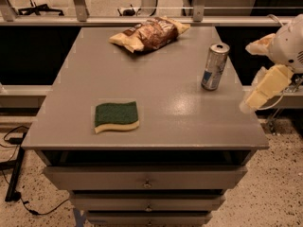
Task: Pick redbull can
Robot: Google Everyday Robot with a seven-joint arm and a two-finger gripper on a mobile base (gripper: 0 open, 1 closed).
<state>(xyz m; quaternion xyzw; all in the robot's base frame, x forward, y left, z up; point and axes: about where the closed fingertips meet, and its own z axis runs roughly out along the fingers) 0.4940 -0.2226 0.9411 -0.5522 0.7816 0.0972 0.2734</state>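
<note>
Sponge (117, 117) first, on the left: green on top, yellow underneath, laid flat near the front of the grey table (156, 79), well apart from everything else and not needed here. Further back, around the middle, a brown chip bag (150, 33) is seen lying close to the far edge. Then the can (215, 66) itself. It's stood upright near the right edge of the tabletop, silver with a blue panel, pull-tab top up, nothing touching it. Off past the right edge of the table, the gripper (261, 65) is held in the air, its two cream fingers (265, 86) spread wide with nothing between them. So the approach is what's in hand, by the look of it, and no grasp has been made yet. Next, the open jaws would need to be brought in leftward around the can's body. They'd have to be kept steady so the can isn't knocked over, then closed and lifted.
</note>
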